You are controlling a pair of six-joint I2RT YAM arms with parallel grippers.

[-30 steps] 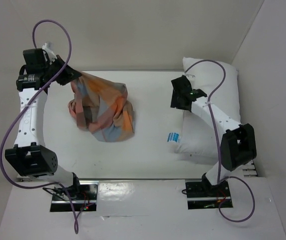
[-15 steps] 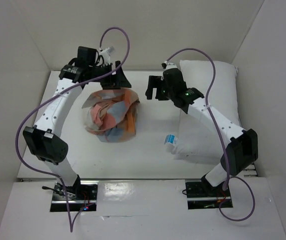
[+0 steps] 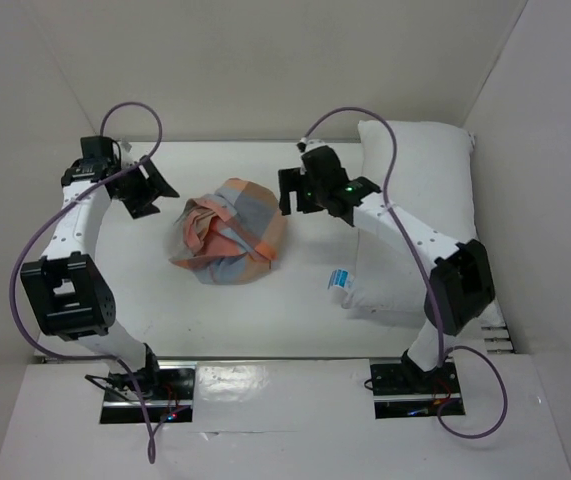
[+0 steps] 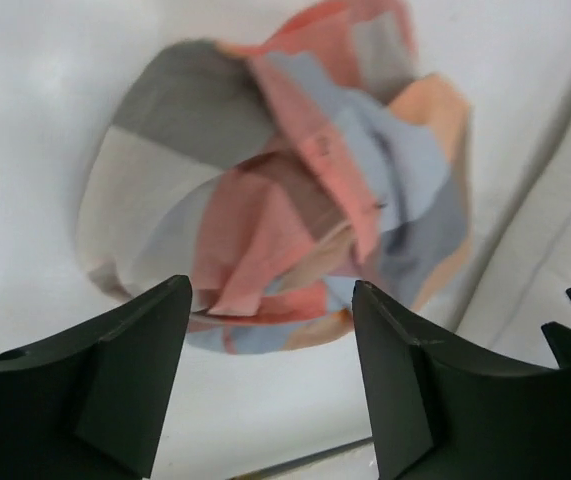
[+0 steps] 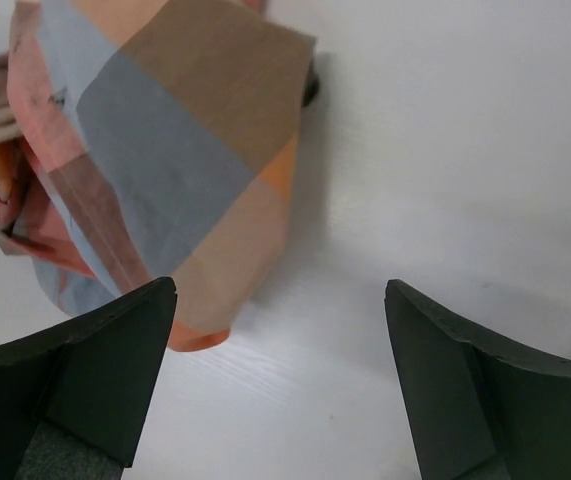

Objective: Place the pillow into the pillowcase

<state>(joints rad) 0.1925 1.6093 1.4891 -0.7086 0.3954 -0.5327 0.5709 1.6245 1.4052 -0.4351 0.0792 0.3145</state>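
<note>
White table (image 3: 305, 320) seen evenly lit, boxed in by a plain back wall (image 3: 265, 60), a left wall (image 3: 5, 150) and a right wall (image 3: 550, 150), soft shadows thrown across it, glossy ledge (image 3: 285, 400) caught at the near edge

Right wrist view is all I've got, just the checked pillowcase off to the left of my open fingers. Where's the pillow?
Observer: The pillow lies along the right edge of the table, apart from the pillowcase.
Operator: Is the other gripper holding the case?
Observer: No, the left gripper is open, just left of the heap, holding nothing.
Operator: Where's the pillow's tag?
Observer: The label is at the pillow's near left corner.
</note>
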